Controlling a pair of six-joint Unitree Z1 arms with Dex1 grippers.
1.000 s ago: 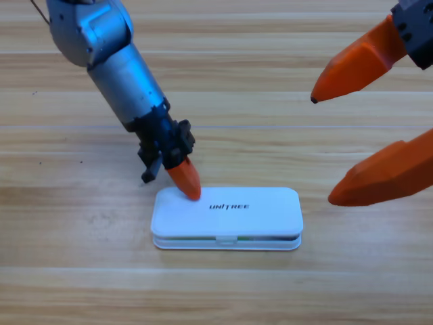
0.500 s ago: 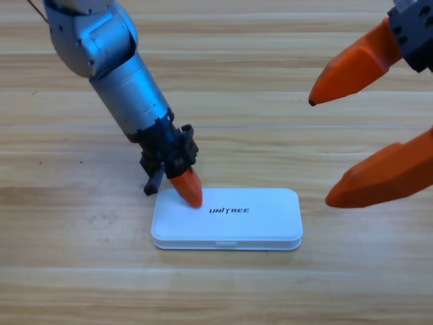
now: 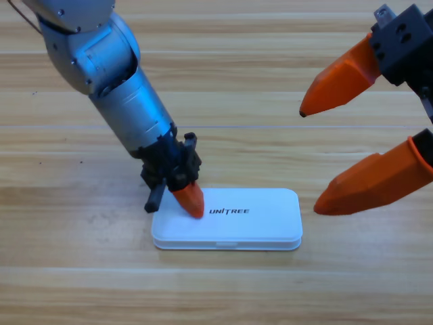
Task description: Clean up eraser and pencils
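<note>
White case shut on wooden table, left gripper tip on its lid, right gripper spread at the right edge.

Item 1: left gripper (image 3: 190, 199), on a grey arm slanting down from the upper left corner; its orange tip rests on the lid's left end, beside the UNITREE lettering; whether its jaws are parted cannot be told. Item 2: white case (image 3: 254, 220), lid down on its base, lying lengthwise at lower centre; contents hidden, so eraser and pencils cannot be seen. Item 3: right gripper (image 3: 308, 161), partly cut off by the right edge, jaws released and wide apart, grasping nothing, lower tip well above the table, not touching the case. Item 4: table (image 3: 81, 284), bare wood showing on all sides of the case, the broadest stretches along the bottom and between the arms.
</note>
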